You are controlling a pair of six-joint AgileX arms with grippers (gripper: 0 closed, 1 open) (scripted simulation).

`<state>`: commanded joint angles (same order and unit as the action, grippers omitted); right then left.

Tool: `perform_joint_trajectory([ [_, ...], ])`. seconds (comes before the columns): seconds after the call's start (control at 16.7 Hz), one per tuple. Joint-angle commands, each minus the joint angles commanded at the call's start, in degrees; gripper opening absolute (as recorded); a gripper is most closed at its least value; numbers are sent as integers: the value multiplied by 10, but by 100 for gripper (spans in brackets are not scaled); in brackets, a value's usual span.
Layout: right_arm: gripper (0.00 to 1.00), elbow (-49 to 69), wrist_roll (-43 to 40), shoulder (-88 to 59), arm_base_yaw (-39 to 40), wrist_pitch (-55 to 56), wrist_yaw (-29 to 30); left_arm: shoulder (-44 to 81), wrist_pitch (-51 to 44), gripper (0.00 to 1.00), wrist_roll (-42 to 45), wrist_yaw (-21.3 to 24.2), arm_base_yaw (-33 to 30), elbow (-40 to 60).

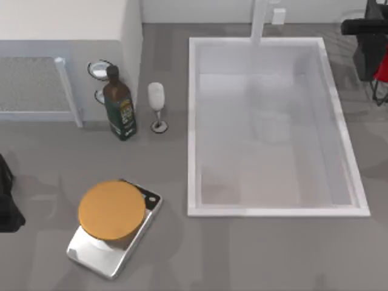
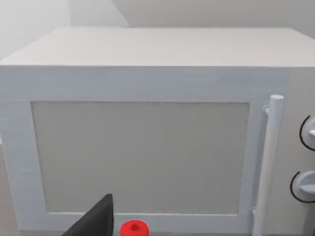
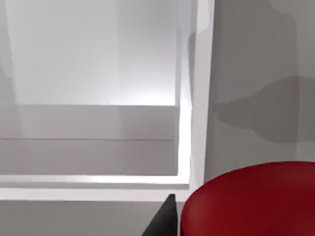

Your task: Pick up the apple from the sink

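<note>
The apple [image 3: 248, 201] was seen held in the right gripper [image 1: 379, 73], lifted beyond the top view's right edge of the sink [image 1: 193, 121], near its far right corner, above the worktop [image 1: 254, 254]. The basin floor was seen bare. The grasp was judged complete; the lift would be done well if the grip were kept firm and the arm steady. The left arm was parked at the left edge, its gripper's state not discernible, facing the microwave [image 2: 147, 147].
</note>
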<state>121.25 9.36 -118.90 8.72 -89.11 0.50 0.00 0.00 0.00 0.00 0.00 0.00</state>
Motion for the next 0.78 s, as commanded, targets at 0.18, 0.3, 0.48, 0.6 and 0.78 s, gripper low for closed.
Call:
perform_joint_trajectory([
  [0.18,0,-170,-44,96,-44,44,-2,0,0,100,0,0,0,0],
  [0.3,0,-263,-70,153,-70,70,-3,0,0,100,0,0,0,0],
  [0.48,0,-359,-99,219,-99,101,-4,0,0,100,0,0,0,0],
  [0.6,0,-392,-111,245,-111,113,-5,0,0,100,0,0,0,0],
  [0.78,0,-401,-114,252,-114,116,-5,0,0,100,0,0,0,0],
])
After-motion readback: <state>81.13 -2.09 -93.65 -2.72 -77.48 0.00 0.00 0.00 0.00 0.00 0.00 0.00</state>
